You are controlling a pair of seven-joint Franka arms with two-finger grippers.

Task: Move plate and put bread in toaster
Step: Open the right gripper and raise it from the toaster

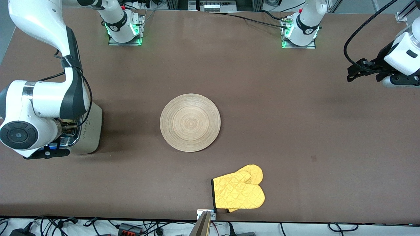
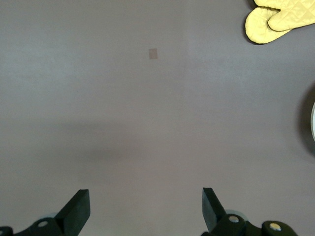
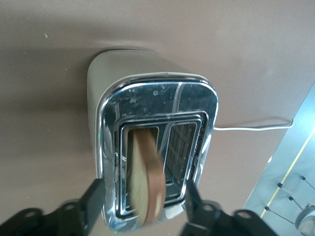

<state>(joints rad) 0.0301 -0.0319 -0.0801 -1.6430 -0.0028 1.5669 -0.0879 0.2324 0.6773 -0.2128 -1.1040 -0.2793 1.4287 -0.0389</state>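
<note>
The toaster [image 1: 91, 128] stands at the right arm's end of the table, mostly hidden under the right arm. In the right wrist view the toaster [image 3: 157, 101] shows its chrome top and two slots. The bread [image 3: 146, 182] stands on edge, partly down in one slot, and looks blurred. My right gripper [image 3: 142, 199] is over the toaster with its fingers spread wide on both sides of the bread, not touching it. The plate [image 1: 190, 122] lies empty at the table's middle. My left gripper [image 1: 352, 76] hangs open and empty over bare table at the left arm's end, as the left wrist view [image 2: 146, 206] shows.
A yellow quilted oven mitt [image 1: 239, 190] lies near the table's front edge, nearer to the camera than the plate; it also shows in the left wrist view [image 2: 280, 19]. The toaster's white cord [image 3: 256, 127] runs off toward the table edge.
</note>
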